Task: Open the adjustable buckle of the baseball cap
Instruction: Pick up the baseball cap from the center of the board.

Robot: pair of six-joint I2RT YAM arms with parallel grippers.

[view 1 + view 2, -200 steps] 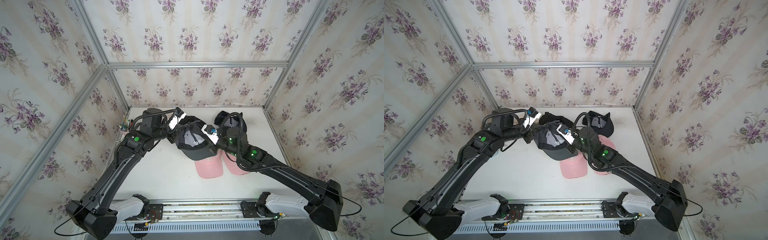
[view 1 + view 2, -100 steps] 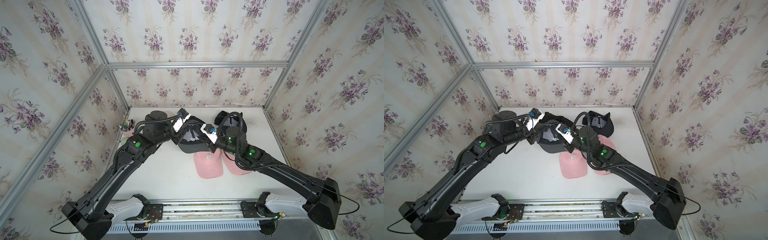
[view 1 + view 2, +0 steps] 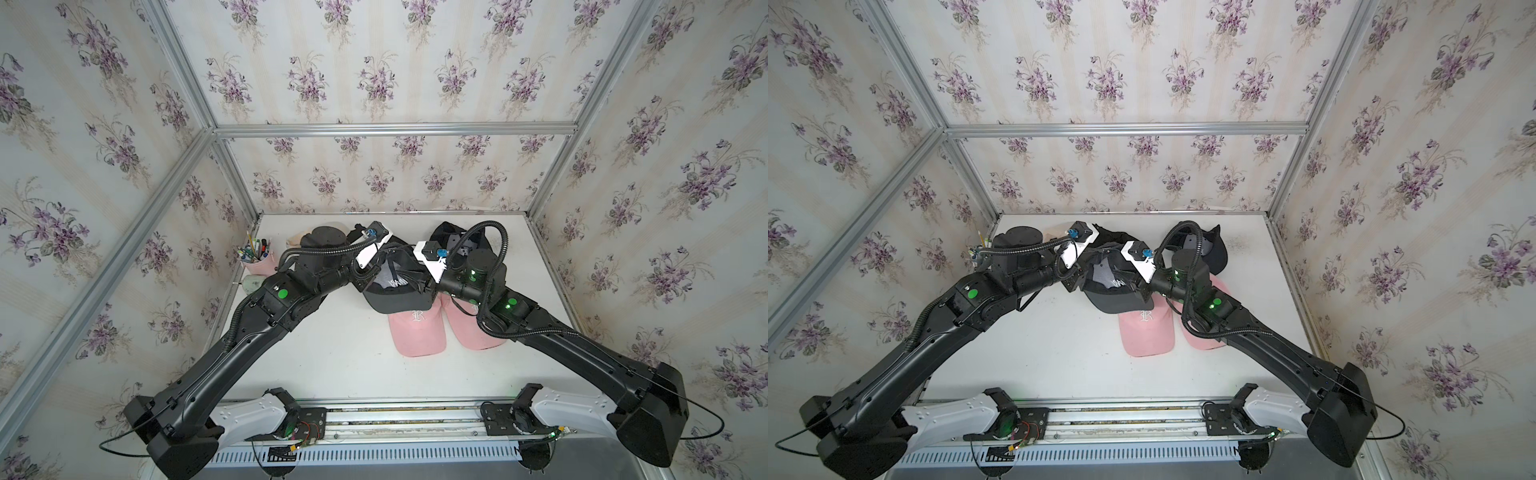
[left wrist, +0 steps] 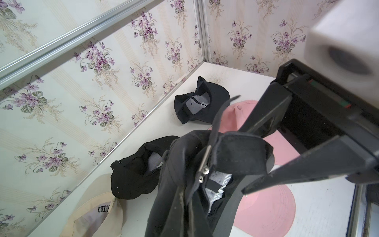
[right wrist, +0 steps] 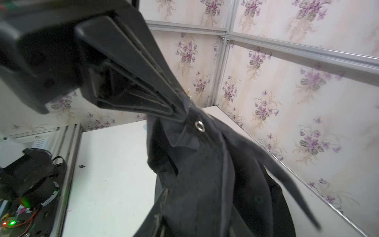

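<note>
While the black fabric baseball cap (image 3: 395, 291) hangs near the centre of both top views, its brim covers part of a pink cloth cap with a white embroidered letter (image 3: 417, 332). That pink cap lies on the white tabletop (image 3: 332, 365), just beside a second plain pink cap (image 3: 471, 332).

The left gripper (image 5: 182, 115) enters from the upper left of the right wrist view. It is clamped tight on the rear edge of the black cap, just beside a small round metal eyelet (image 5: 200, 125).

The right gripper (image 4: 244, 162) reaches in from the right side of the left wrist view. Its two black fingers (image 4: 266, 115) are partly open, one on each side of the cap's back band. It is released (whether either pad brushes the cloth cannot be told).

Near the middle of that same view, the slim silver metal buckle (image 4: 205, 164) sits on the band. The thin black strap (image 4: 215, 121) rises from it toward the upper right. Whether the clasp is unlatched cannot be told.

Further back on the table, an upturned black cap (image 4: 196, 106) lies near the corner and another dark cap (image 4: 135, 172) lies left of centre. A cream cap with dark lettering (image 4: 96, 209) occupies the lower left. In a top view, a pink cup of pens (image 3: 257, 259) stands at the table's left edge.
</note>
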